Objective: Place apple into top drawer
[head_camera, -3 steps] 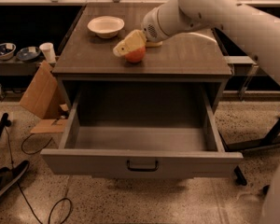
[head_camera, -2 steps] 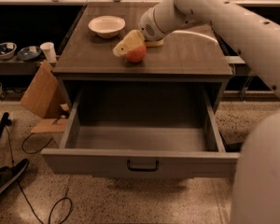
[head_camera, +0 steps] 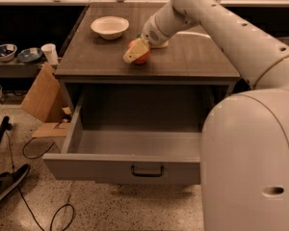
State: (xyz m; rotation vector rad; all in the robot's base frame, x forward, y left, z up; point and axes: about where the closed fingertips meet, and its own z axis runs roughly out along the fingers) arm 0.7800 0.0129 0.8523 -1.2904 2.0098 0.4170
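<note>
One small change — the gripper, closing on the apple, has crept toward the drawer, which stands open below and in front of it — so I judge the grasp begun, the apple not yet over the drawer.

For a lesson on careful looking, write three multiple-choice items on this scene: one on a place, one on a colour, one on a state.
1. Where is the apple?
A. in the drawer
B. on the cabinet top, at the gripper
C. on the floor

2. What colour is the bowl on the cabinet top?
A. white
B. blue
C. black

3. The top drawer is:
A. shut
B. pulled open
C. taken out

Answers:
1. B: the apple sits on the wooden top by the gripper.
2. A: the bowl looks white.
3. B: the drawer's inside is showing.
</note>
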